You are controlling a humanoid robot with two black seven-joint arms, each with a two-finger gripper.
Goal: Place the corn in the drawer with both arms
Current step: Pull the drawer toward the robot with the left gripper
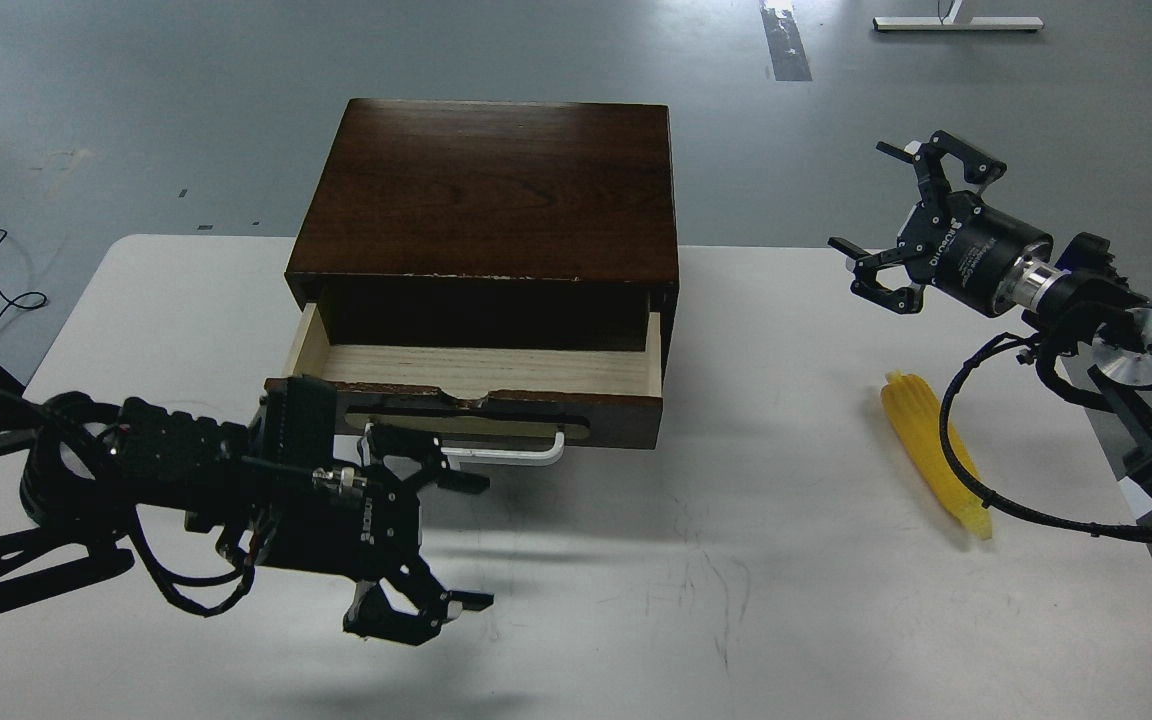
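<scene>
Drawer [481, 372] pulled out of the dark cabinet [491, 190], corn [926, 440] lying on the white worktop [736, 560].
Left claw [441, 535] hangs in front of the drawer's white handle [521, 455], fingers spread and holding nothing. Right claw [896, 215] hovers above and behind the corn, fingers wide apart; a black cable [966, 470] crosses the cob.

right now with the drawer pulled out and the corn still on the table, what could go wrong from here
1. The corn lies on the table under a black cable from the right arm; reaching down could snag the cable or nudge the cob.
2. The drawer looks only partly open, so the long cob may catch on the cabinet top going in.
3. The left gripper sits near the white handle and could bump the drawer shut.
</scene>
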